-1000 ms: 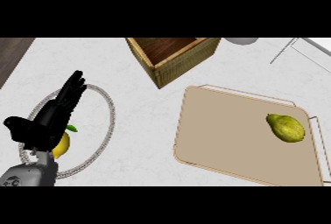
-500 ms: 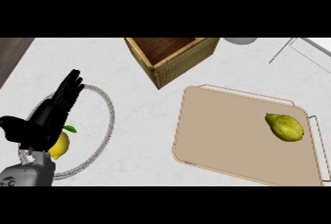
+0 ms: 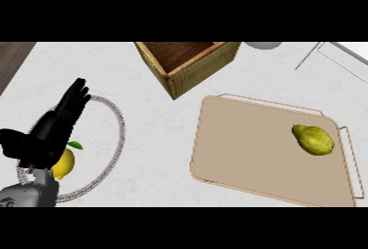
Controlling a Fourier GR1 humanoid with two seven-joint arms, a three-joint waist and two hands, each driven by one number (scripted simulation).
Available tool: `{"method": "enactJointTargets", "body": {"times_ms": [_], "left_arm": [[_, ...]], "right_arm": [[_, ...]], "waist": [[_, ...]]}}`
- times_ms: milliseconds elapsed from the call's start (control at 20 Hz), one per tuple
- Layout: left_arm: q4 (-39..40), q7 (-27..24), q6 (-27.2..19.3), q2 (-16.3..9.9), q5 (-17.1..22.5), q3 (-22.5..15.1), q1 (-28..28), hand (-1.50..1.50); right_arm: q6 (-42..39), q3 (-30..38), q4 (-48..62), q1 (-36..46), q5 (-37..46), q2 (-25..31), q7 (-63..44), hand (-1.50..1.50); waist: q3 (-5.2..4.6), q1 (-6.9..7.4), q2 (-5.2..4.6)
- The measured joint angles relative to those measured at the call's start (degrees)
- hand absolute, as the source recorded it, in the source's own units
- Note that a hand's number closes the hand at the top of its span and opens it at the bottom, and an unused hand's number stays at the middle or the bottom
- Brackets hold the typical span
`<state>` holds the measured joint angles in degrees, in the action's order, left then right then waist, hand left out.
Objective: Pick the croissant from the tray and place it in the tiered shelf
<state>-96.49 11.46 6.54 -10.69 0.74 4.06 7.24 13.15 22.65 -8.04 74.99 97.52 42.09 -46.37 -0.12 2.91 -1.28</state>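
Left hand (image 3: pixel 52 131) open, fingers straight, above the lemon (image 3: pixel 64 164).

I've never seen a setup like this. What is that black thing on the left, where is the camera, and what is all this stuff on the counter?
The camera sits at the robot's head, looking steeply down at a pale counter. The black shape is its left hand, fingers straight, holding nothing, above a round plate with a yellow lemon. The right hand is not in view. At right lies a tan tray carrying a yellow-green fruit that looks like a pear; I see no croissant. Near the top stands a wicker basket, open on top.
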Motion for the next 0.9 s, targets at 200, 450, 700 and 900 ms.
{"method": "enactJointTargets", "body": {"times_ms": [200, 450, 700, 900], "left_arm": [[0.0, -0.1, -0.1, 0.2, -0.1, -0.1, -0.5, 0.0], [0.2, -1.4, 0.2, 0.3, -0.4, -0.1, -1.8, 0.0], [0.8, -1.6, 0.4, 0.1, -0.1, 0.4, -1.3, 0.0], [0.7, -0.7, 0.4, -0.1, 0.0, 0.7, -0.6, 0.0]], "right_arm": [[-13.2, -3.0, 4.0, 1.2, 2.9, 1.8, 1.1, -1.5], [-16.5, -3.4, 0.6, 3.6, 2.9, 2.5, -4.9, -1.5], [-11.3, -2.7, -4.4, 5.7, 1.9, 1.8, -7.0, -1.5], [-6.1, -2.0, -8.3, 7.8, 1.2, 1.9, -8.3, -1.5]], "waist": [[0.02, -0.23, 0.25], [0.11, -0.34, 0.4], [0.14, -0.4, 0.45], [0.16, -0.34, 0.44]]}}
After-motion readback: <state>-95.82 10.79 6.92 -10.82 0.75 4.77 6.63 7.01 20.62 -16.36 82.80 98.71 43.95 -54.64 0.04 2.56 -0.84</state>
